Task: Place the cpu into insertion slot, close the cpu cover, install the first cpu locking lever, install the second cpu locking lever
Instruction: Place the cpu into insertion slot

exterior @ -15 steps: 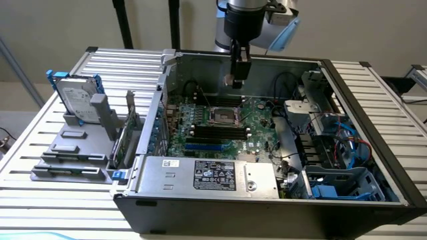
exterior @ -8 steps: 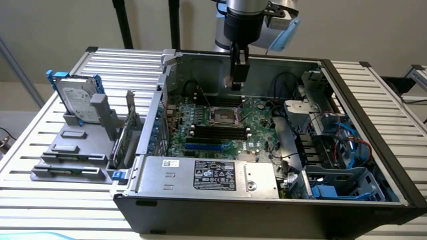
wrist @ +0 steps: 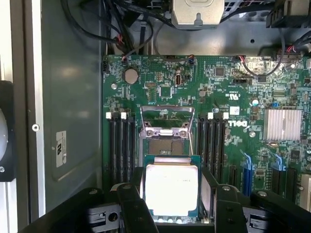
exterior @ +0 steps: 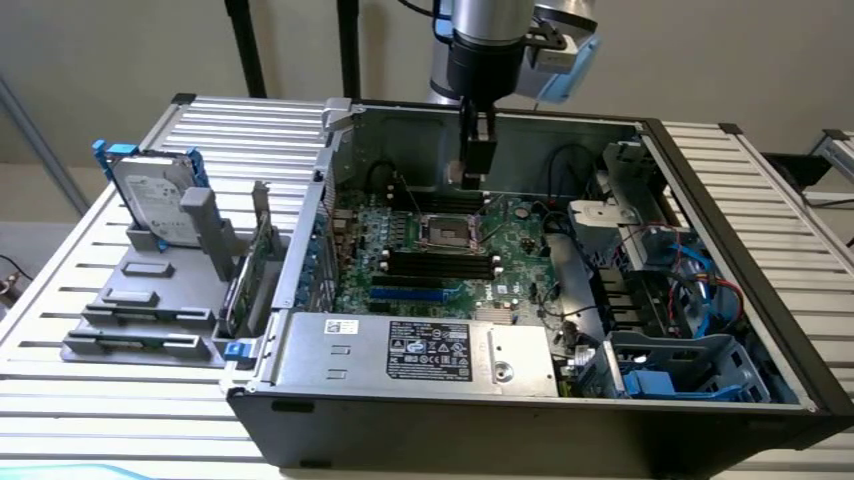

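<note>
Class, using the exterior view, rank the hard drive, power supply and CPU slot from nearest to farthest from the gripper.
1. Slot: on the board, just beneath the gripper.
2. Power supply: inside the case, near edge.
3. Hard drive: outside the case, exterior view's left.

My tool (wrist: 172, 199) is cut off by the wrist view's edge, fingers (wrist: 209, 189) included. The cpu (wrist: 171, 187) between them covers part of the insertion slot (wrist: 164, 145). In the exterior view the top edge cuts off my arm (exterior: 481, 40), and the cpu is too small to tell.
</note>
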